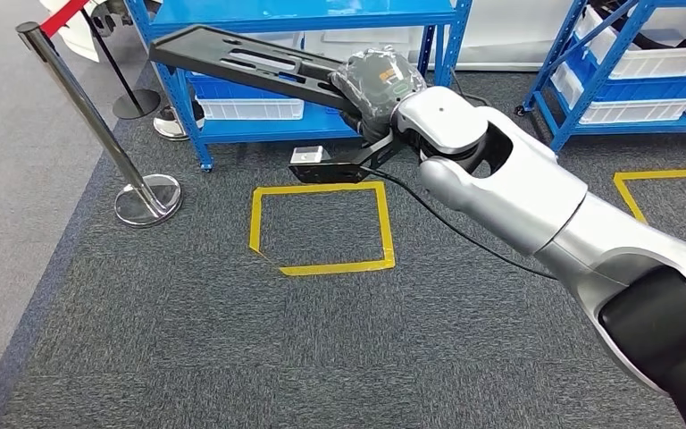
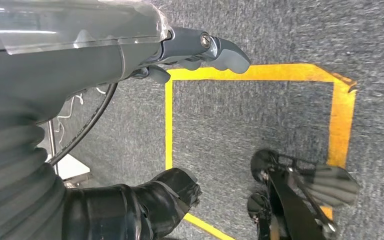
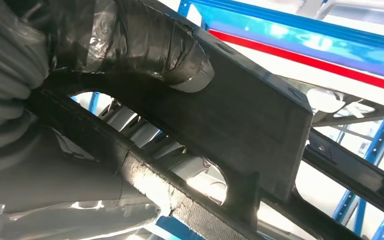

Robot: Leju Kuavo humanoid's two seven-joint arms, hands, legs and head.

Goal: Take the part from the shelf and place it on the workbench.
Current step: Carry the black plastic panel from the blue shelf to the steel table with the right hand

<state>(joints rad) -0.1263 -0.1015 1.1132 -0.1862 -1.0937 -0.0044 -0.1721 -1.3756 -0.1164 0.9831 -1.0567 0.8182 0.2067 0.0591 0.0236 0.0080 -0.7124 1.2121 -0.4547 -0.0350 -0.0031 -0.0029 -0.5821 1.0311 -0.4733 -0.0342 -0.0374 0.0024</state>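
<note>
Head view: right hand [image 1: 382, 85] grips long black slotted part [image 1: 232, 55], held in the air before blue shelf [image 1: 308, 127], above carpet with yellow tape square [image 1: 322, 228]. Left wrist view: left hand [image 2: 200, 50] fingers open, holding nothing. Right wrist view: fingers [image 3: 150, 40] wrapped over the part [image 3: 250, 115].

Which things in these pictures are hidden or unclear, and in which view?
- Head view: the right hand holds the black part, but its plastic wrap hides the fingers.
- Right wrist view: the black part blocks most of the blue shelf, and its ends are cut off.
- Left wrist view: the left hand is cut off by the edge.
</note>
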